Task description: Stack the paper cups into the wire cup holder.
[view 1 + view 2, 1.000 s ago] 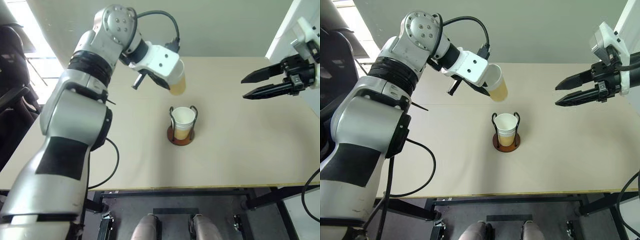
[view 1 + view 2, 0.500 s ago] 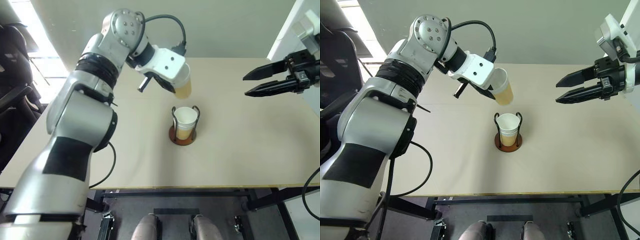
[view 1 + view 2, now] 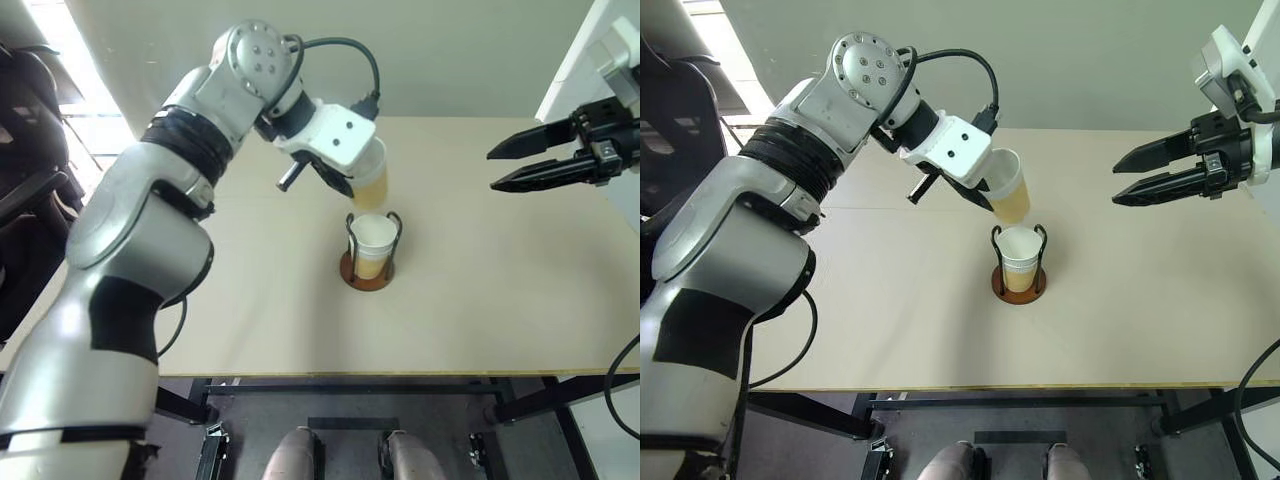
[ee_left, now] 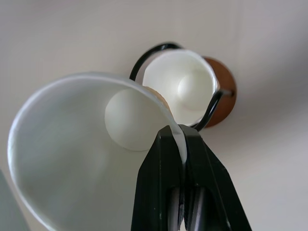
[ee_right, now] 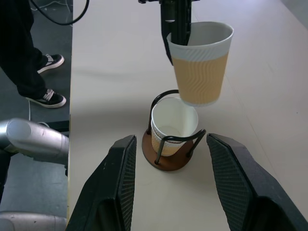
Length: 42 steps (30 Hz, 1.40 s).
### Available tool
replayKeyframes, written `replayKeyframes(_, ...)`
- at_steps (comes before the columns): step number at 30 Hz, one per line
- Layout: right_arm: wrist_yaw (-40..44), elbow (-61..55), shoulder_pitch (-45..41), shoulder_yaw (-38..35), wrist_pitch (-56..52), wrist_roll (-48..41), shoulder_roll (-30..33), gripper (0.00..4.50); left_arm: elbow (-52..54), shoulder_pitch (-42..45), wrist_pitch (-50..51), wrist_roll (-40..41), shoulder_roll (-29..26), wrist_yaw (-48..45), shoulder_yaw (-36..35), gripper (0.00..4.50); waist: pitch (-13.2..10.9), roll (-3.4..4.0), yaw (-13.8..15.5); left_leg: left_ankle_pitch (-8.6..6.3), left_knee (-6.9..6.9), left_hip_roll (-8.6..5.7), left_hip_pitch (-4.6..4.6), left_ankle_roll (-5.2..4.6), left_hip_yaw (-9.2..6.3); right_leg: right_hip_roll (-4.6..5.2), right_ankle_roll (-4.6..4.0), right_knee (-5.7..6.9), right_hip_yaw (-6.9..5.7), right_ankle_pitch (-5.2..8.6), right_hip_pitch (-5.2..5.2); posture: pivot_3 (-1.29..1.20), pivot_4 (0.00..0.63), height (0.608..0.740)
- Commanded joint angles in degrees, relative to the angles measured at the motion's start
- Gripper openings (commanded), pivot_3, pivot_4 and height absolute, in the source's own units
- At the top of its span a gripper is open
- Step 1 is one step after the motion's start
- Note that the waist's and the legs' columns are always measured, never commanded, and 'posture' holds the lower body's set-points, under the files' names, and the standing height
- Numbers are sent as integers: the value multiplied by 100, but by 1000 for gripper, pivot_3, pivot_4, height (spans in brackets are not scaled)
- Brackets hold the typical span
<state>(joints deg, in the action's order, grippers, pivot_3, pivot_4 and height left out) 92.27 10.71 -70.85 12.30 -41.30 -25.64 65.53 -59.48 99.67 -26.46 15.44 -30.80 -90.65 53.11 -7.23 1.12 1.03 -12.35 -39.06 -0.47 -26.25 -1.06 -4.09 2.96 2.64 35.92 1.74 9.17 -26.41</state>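
Now the holder (image 3: 1019,282) stands upright near the middle of the tan surface (image 3: 1160,300), its brown disc base flat on the top and its two black wire loops rising on either side. Inside it sits a cup (image 3: 1019,256), mouth up, white inside, its rim reaching about the top of the loops; whether one cup or more are nested there cannot be told.

Just above the holder, and a little toward the far side of it, hangs a second cup (image 5: 199,62), tilted slightly, with its base close over the rim of the seated one and apart from it. The left claw (image 4: 182,144) pinches this cup by its rim, one black finger inside the wall and one outside, pressed together on the paper. From the left wrist view the held cup's white inside shows large, with the holder and its cup beyond the rim.

Well to the right of the holder the right claw (image 3: 1125,180) hangs over the surface's right edge, its fingers (image 5: 120,183) spread with nothing between them, pointing toward the holder. Beside the surface, on the dark floor, a person's shoes (image 5: 45,98) and dark trousers show in the right wrist view.
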Motion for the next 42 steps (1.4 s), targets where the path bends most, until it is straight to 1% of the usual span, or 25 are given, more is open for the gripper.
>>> replayKeyframes(1, 23, -97, -160, -111, 34, 0, 113, 2333, 400, 61, 138, 544, -176, -185, 330, 19, 0, 1, 2, 0, -4, 6, -1, 0, -9, 9, 1, 0, 6, 0, 2, 0, 150, 740)
replayKeyframes(2, 23, -99, -161, -112, 30, 5, 114, 2333, 435, 65, 151, 621, -198, -185, 407, 19, 0, 2, 7, 1, -2, -2, 4, 0, 2, -5, -1, -1, -3, 0, 5, 0, 150, 740)
replayKeyframes(4, 23, -103, -161, -112, 24, 10, 118, 2333, 454, 83, 140, 722, -230, -185, 541, 19, -1, 3, 5, 0, -5, 10, 5, 1, -11, 11, 1, -1, 6, 0, 11, 0, 150, 740)
replayKeyframes(5, 23, -104, -161, -109, 23, 12, 122, 2333, 438, 91, 114, 743, -240, -185, 599, 19, -1, 4, 16, 1, 0, -1, 11, 1, 1, -3, -1, -2, -7, 1, 14, 0, 150, 740)
replayKeyframes(7, 23, -107, -160, -109, 13, 16, 127, 2333, 351, 95, -6, 687, -244, -185, 701, 19, -2, 3, 5, 1, -6, 10, 14, 1, -11, 10, -1, -2, 7, 2, 21, 0, 150, 740)
replayKeyframes(16, 23, -151, -98, -101, -13, 0, 147, 2333, -31, 7, -402, 376, -52, -185, 675, 19, -3, 5, 15, 1, -4, -4, 19, 1, -13, 10, 5, -4, -2, 14, 31, 0, 150, 740)
replayKeyframes(27, 23, -140, -121, -6, 0, 9, 243, 2333, 22, -17, -370, 492, 64, -185, 665, 19, -3, 4, 18, -6, -1, -13, 18, -4, -12, 17, 18, -4, -5, 31, 33, 0, 150, 740)
replayKeyframes(42, 23, -173, -8, -68, 6, 50, 260, 2333, 280, -177, -344, 644, 47, -185, 924, 19, -3, 5, 34, -14, 0, -26, 21, -15, -13, 25, 26, -5, -7, 37, 39, 0, 150, 740)
